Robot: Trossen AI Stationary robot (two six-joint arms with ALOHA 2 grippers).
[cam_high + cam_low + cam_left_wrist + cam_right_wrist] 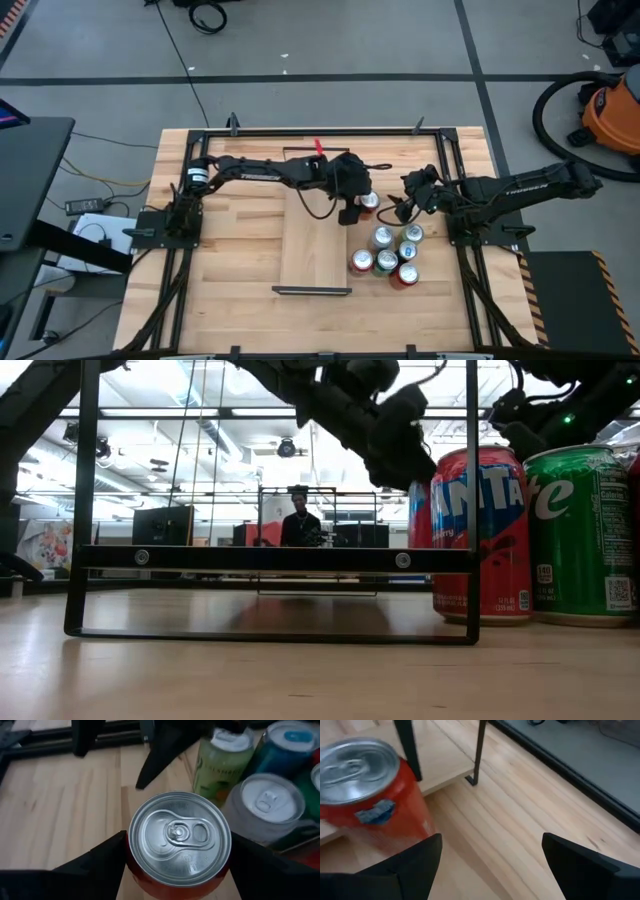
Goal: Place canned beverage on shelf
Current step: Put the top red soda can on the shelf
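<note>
A red can with a silver top (180, 840) stands between the fingers of my left gripper (357, 208), just off the right side of the shelf's far half. It also shows in the high view (369, 203) and, blurred, in the right wrist view (367, 795). The shelf (315, 240) is a long light-wood plank with black end frames, lying mid-table; its near frame fills the low view (270, 558). My right gripper (402, 208) is open and empty, right of the red can. My left gripper is shut on the red can, pinching its side wall (131, 867) just under the top rim between the two fingers (102, 862). The fingers come from above. The can stays upright, lid up. I cannot tell whether its base is on the table.
Several more cans (395, 255) stand in a cluster right of the shelf, close to the held can (272, 800). In the low view a red Fanta can (480, 535) and a green Sprite can (580, 535) stand nearest. A person stands in the room behind the table (300, 520).
</note>
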